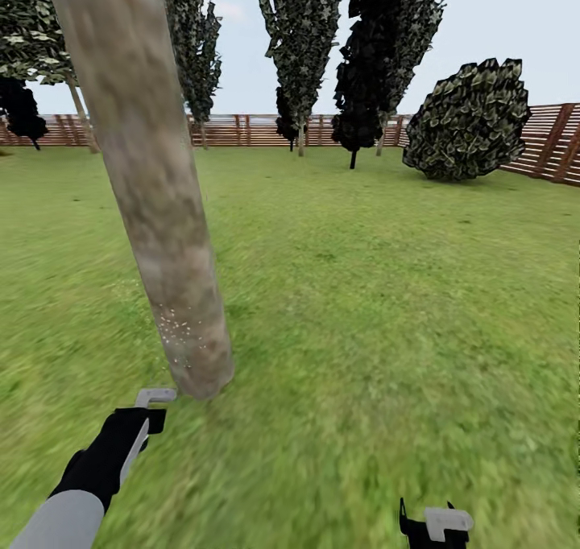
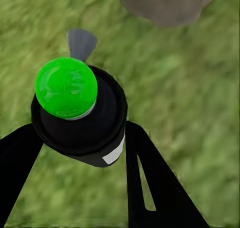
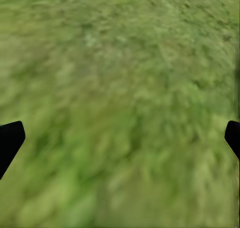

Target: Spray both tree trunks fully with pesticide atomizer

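The left gripper (image 2: pixel 80 138) has its jaws closed on the pesticide atomizer (image 2: pixel 85 123), a black bottle with a white patch and a bright green cap, held over the lawn (image 1: pixel 387 307) just short of a tree trunk (image 1: pixel 157 203). White specks dot the trunk's base. The right gripper (image 3: pixel 120 138) has its jaws spread wide with nothing between them, low at the near right. Far off, dark cypresses (image 1: pixel 387 58) stand before a slatted fence (image 1: pixel 548 142).
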{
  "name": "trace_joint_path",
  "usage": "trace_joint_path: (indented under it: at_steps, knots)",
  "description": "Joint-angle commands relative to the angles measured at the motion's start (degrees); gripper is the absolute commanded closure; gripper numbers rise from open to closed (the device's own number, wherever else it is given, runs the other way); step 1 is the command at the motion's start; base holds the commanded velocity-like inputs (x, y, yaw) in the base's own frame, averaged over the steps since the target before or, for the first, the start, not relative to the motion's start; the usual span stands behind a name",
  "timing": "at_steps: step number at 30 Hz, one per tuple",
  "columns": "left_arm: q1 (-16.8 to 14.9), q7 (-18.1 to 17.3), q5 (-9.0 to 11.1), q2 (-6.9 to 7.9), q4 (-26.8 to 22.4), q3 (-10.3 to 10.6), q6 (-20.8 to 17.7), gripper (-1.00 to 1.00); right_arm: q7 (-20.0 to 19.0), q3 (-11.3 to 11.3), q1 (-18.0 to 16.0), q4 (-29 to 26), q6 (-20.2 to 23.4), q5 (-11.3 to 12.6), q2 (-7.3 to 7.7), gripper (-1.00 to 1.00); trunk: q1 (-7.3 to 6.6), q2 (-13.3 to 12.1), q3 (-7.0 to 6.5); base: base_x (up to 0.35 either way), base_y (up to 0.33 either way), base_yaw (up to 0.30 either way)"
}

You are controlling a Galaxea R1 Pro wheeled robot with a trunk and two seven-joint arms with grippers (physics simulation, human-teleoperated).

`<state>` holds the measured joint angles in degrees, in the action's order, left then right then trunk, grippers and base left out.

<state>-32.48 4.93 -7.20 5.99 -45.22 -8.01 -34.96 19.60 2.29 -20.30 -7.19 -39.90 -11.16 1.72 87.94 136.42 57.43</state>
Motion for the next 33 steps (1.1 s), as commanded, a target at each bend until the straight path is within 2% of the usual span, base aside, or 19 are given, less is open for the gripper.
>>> trace_joint_path:
  at_steps: [1,2,8,18,27,29,33]
  knots:
    - [0.3,0.0,0.1,0.09,0.0,-0.3,0.0,1.00,0.0,0.0,0.0,0.0,0.0,0.0,0.02,-1.00,0.00,0.0,0.00,0.000,-0.271,0.004]
    - [0.8,0.5,-0.1,0.13,0.0,-0.9,0.4,1.00,0.0,0.0,0.0,0.0,0.0,0.0,0.03,-1.00,0.00,0.0,0.00,0.000,-0.272,0.001]
    - [0.9,3.6,0.0,-0.50,0.0,-0.9,0.8,1.00,0.0,0.0,0.0,0.0,0.0,0.0,0.04,-1.00,0.00,0.0,0.00,0.000,-0.272,0.000]
    - [1.0,3.8,0.7,-0.50,0.0,-1.2,1.8,1.00,0.0,0.0,0.0,0.0,0.0,0.0,0.04,-1.00,0.00,0.0,0.00,0.093,-0.270,0.019]
    - [1.0,3.9,0.7,-0.54,0.0,-1.3,1.8,1.00,0.0,0.0,0.0,0.0,0.0,0.0,0.04,-1.00,0.00,0.0,0.00,0.095,-0.269,0.254]
    - [1.0,3.8,0.7,-0.54,0.0,-2.6,1.9,1.00,0.0,0.0,0.0,0.0,0.0,0.0,0.04,-1.00,0.00,0.0,0.00,0.002,-0.274,0.202]
    - [1.0,3.8,0.6,-0.54,0.0,-2.9,1.9,1.00,0.0,0.0,0.0,0.0,0.0,0.0,0.04,-1.00,0.00,0.0,0.00,0.000,-0.274,0.023]
